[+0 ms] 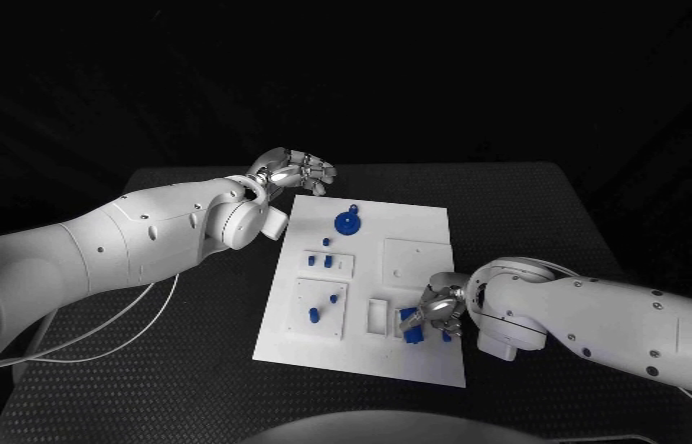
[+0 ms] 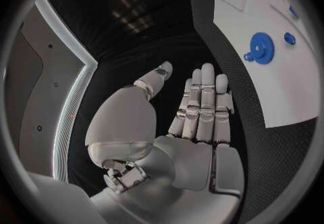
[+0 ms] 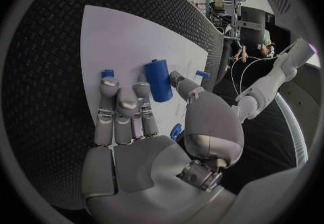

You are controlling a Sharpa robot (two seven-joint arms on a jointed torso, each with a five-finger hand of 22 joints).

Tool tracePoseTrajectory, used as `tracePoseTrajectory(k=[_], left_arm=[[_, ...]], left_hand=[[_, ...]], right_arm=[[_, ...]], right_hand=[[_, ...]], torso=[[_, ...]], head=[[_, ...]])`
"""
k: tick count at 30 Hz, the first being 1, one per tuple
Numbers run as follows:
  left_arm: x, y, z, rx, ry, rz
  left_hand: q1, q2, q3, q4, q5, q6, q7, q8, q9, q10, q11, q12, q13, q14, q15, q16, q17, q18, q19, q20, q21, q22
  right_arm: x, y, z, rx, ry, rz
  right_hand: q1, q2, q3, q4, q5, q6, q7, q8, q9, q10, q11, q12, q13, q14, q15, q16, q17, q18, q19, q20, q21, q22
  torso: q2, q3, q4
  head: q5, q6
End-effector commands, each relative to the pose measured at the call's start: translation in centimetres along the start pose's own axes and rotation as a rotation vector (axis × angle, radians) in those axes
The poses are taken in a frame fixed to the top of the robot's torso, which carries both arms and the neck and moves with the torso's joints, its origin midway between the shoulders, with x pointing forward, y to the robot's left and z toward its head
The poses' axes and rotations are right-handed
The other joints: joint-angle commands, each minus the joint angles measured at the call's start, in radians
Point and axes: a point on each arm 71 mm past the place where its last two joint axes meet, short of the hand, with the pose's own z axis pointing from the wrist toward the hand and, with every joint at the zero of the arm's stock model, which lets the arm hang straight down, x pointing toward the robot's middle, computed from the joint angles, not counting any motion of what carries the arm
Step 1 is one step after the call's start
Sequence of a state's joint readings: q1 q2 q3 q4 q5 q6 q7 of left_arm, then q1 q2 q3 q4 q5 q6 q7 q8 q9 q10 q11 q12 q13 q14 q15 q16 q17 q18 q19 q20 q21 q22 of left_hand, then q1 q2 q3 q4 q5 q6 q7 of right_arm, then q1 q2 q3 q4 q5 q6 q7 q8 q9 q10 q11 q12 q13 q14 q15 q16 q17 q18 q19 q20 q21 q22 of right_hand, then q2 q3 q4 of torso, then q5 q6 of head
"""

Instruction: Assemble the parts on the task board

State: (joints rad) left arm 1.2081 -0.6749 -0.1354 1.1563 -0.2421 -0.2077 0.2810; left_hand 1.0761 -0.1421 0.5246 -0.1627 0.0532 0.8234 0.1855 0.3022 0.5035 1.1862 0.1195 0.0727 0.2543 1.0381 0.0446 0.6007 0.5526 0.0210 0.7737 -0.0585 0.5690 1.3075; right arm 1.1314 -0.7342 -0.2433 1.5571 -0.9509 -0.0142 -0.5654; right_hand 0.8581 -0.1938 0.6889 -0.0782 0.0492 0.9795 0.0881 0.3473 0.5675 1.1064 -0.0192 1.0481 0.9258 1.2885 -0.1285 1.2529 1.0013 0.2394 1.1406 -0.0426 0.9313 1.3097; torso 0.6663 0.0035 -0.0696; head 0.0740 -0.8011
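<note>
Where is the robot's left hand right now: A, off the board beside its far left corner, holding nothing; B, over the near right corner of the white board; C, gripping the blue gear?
A: the left hand sits by the far left corner of the task board, fingers apart and empty, with the blue gear lying apart from it.

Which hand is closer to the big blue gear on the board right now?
Left. The left hand hovers off the board's far corner, a short way from the gear. The right hand is over the near end of the board, well away from it.
</note>
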Motion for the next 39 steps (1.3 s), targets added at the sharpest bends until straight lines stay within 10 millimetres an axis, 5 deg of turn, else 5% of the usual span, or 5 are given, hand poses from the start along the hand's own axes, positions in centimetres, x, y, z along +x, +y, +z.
tracePoseTrajectory(k=[1, 23, 39], left_arm=[[0.1, -0.1, 0.0, 0.005, 0.01, -0.008], [-0.2, 0.0, 0.0, -0.001, 0.002, -0.005], [0.1, -0.1, 0.0, -0.001, 0.012, -0.006]], left_hand=[[-0.007, 0.0, 0.0, 0.005, 0.002, -0.007, -0.003, 0.005, -0.002, -0.009, 0.001, 0.003, 0.002, -0.002, 0.003, -0.004, 0.002, 0.019, -0.001, 0.006, -0.007, 0.016], [-0.005, -0.002, 0.001, 0.005, 0.002, -0.007, -0.003, 0.006, -0.002, -0.009, 0.001, 0.003, 0.002, -0.001, 0.003, -0.005, 0.003, 0.019, -0.001, 0.006, -0.007, 0.016], [-0.005, -0.003, 0.001, 0.005, 0.002, -0.008, -0.003, 0.006, -0.002, -0.01, 0.001, 0.003, 0.002, -0.002, 0.003, -0.006, 0.004, 0.019, -0.001, 0.007, -0.008, 0.017]], right_arm=[[0.2, -0.7, 0.0, 0.023, -0.008, 0.029], [-1.6, -0.3, -3.0, -0.022, 0.009, 0.143], [-1.5, 2.6, -1.2, -0.018, 0.069, 0.171]], right_hand=[[-0.007, 0.035, 0.036, -0.024, 0.004, 0.014, 0.001, 0.0, 0.001, 0.008, -0.004, 0.001, 0.004, 0.008, 0.0, -0.004, 0.003, 0.022, -0.003, 0.01, 0.006, 0.016], [-0.086, 0.027, 0.08, -0.05, 0.006, 0.036, -0.002, -0.013, 0.002, 0.019, -0.006, -0.006, 0.017, 0.016, -0.002, -0.009, 0.012, 0.022, 0.003, 0.014, 0.015, 0.015], [-0.12, 0.028, 0.086, -0.04, 0.004, 0.043, -0.003, -0.017, 0.003, 0.021, -0.007, -0.009, 0.022, 0.017, -0.002, -0.012, 0.015, 0.022, 0.002, 0.015, 0.016, 0.014]], torso=[[0.0, 0.0007, -0.0002], [0.001, 0.0019, -0.0022], [0.003, 0.0009, -0.0002]], head=[[0.002, 0.0], [0.004, 0.009], [0.002, 0.011]])
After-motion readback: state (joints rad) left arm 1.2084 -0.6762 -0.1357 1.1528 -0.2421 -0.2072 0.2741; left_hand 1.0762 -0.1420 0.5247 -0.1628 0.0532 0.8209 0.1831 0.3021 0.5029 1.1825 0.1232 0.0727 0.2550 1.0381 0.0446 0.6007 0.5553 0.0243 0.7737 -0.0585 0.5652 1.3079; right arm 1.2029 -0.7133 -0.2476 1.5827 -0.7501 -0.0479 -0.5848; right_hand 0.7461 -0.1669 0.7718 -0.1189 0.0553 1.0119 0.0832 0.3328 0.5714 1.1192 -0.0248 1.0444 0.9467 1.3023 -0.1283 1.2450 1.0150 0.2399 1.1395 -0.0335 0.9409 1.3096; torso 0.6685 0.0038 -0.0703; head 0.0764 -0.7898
